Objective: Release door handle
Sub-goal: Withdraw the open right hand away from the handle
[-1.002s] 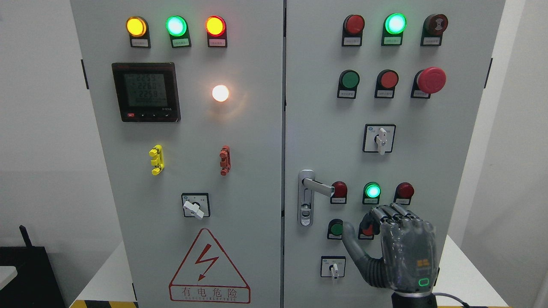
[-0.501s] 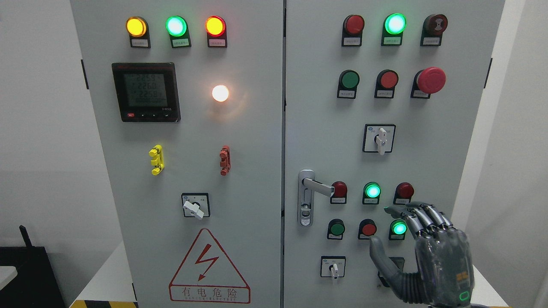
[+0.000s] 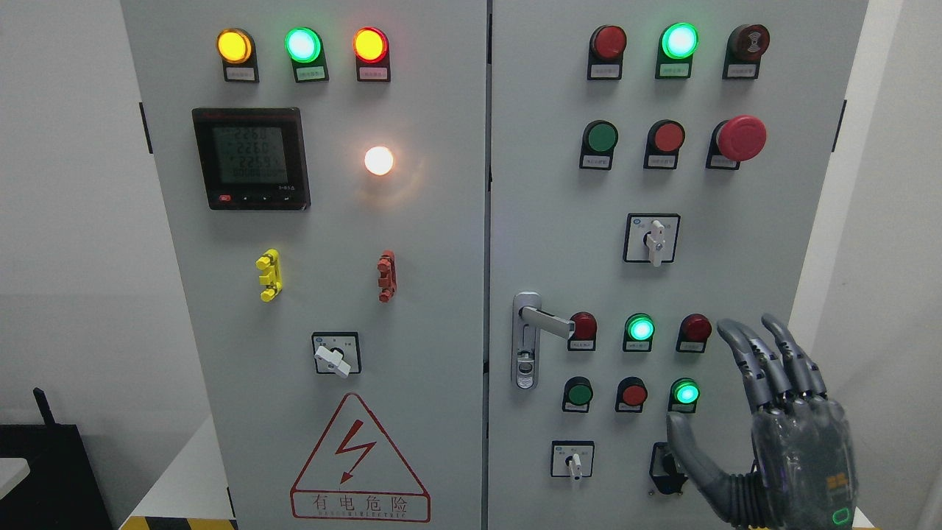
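A grey cabinet [image 3: 471,221] with two shut doors is faced. The right hand [image 3: 780,434] is held at the lower right, fingers spread wide, nothing grasped, well apart from the door handle [image 3: 531,338] at the right door's left edge; release appears complete.

Silver lever door handle [image 3: 543,318] sitting on its upright metal backplate near the left edge of the cabinet's right door [image 3: 544,221], lever pointing right and sloping slightly downward (tip lying just beside a red lamp [image 3: 584,326]), nothing gripping it.
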Action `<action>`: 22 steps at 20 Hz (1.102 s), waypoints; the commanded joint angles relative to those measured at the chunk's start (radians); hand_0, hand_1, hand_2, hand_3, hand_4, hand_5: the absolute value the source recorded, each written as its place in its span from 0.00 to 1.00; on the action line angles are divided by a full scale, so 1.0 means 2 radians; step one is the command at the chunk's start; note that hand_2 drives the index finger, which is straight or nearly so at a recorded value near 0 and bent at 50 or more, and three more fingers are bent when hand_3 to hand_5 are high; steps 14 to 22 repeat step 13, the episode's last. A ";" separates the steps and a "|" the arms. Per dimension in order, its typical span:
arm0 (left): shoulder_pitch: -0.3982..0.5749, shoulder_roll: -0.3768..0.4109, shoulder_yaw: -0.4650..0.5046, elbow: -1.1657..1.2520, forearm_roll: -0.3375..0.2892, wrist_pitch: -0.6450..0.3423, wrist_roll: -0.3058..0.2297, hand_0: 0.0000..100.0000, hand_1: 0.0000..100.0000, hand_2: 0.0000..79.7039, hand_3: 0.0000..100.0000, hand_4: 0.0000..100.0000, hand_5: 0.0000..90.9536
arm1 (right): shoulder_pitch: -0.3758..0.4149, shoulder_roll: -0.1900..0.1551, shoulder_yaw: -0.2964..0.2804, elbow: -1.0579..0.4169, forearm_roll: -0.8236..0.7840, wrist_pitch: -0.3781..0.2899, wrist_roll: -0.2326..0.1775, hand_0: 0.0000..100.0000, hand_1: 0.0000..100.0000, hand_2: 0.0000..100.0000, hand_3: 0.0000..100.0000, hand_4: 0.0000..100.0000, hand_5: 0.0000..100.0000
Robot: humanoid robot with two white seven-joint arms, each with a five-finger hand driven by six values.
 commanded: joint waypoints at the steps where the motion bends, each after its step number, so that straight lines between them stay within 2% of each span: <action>1: -0.001 0.000 -0.006 0.000 0.000 -0.001 0.000 0.12 0.39 0.00 0.00 0.00 0.00 | 0.002 -0.011 0.004 -0.009 -0.001 0.000 0.001 0.40 0.28 0.01 0.12 0.06 0.00; 22: -0.001 0.000 -0.006 0.000 0.000 -0.001 0.000 0.12 0.39 0.00 0.00 0.00 0.00 | 0.002 -0.008 0.003 -0.009 -0.001 0.001 0.001 0.37 0.28 0.04 0.13 0.09 0.00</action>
